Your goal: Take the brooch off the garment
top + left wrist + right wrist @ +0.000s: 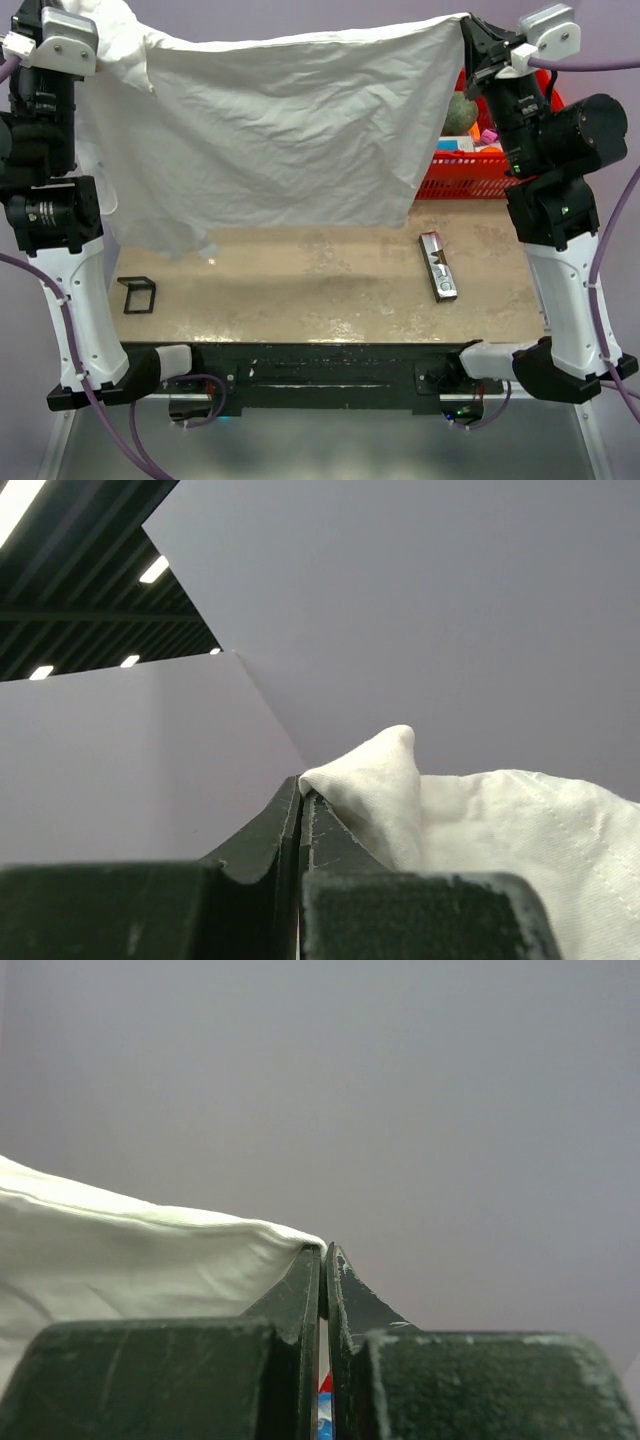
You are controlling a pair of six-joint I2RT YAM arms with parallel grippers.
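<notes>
The white garment (280, 130) hangs spread like a curtain above the back of the table, stretched between my two grippers. My left gripper (92, 42) is shut on its upper left corner; in the left wrist view the jaws (301, 785) pinch a fold of the white cloth (480, 820). My right gripper (468, 32) is shut on the upper right corner; in the right wrist view the jaws (323, 1252) are closed on the cloth's edge (130, 1260). The brooch does not show in any view.
A long silver rectangular bar (438, 266) lies on the tan table (300, 290) at the right. A small black square frame (137, 293) stands at the left. A red basket (480, 165) with items sits behind the cloth at the back right.
</notes>
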